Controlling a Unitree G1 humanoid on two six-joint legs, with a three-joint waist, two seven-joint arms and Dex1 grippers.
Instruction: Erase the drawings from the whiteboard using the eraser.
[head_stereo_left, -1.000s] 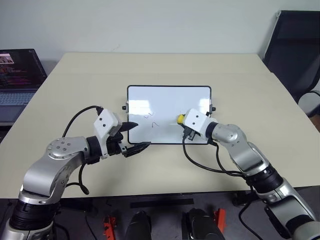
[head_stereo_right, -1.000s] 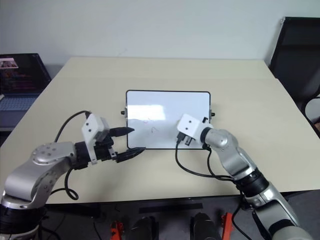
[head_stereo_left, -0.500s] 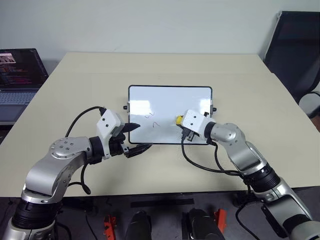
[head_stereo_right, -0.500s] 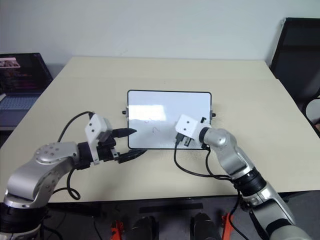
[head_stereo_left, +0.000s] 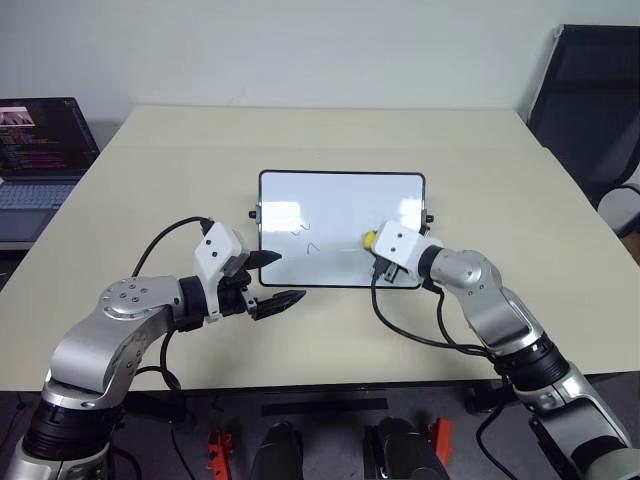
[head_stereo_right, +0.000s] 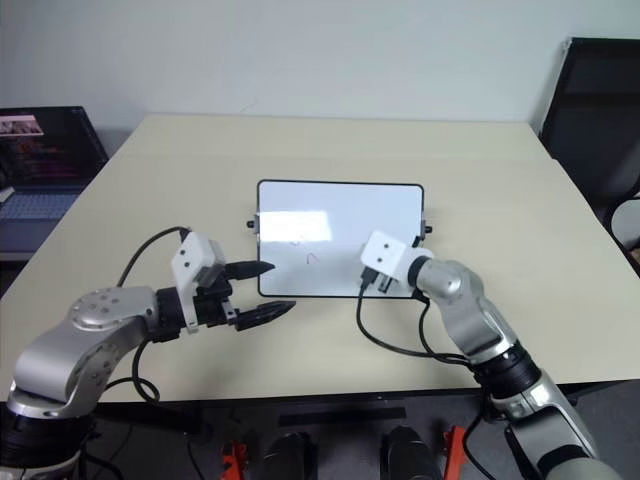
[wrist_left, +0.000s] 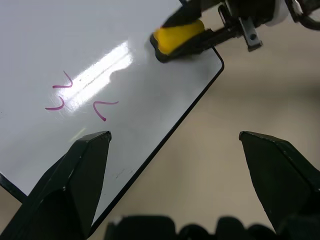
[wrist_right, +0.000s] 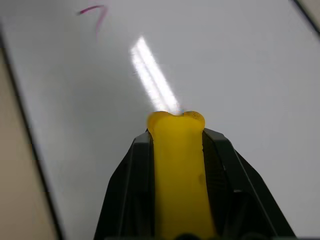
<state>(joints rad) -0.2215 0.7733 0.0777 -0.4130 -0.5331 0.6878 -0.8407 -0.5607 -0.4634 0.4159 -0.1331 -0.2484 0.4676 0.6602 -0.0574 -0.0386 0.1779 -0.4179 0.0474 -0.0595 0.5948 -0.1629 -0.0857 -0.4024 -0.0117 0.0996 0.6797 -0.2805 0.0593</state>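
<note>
The whiteboard (head_stereo_left: 340, 200) lies flat in the middle of the table. Thin reddish-purple drawings (head_stereo_left: 300, 232) sit on its left part, and the left wrist view shows them as three small curved strokes (wrist_left: 65, 85). My right gripper (head_stereo_left: 374, 246) is shut on the yellow eraser (head_stereo_left: 369, 239), which rests on the board's near right part, well to the right of the marks. The eraser (wrist_right: 180, 170) stands between the black fingers. My left gripper (head_stereo_left: 287, 277) is open and holds nothing, hovering at the board's near left corner.
The beige table (head_stereo_left: 300, 130) has free room all around the board. An open laptop (head_stereo_left: 40, 140) stands at the far left. A black chair (head_stereo_left: 590, 100) stands at the far right. Black cables hang from both wrists.
The right gripper with the eraser has shifted a little to the right and toward the board's near edge. The left gripper has stayed put. The view itself has drifted slightly.
</note>
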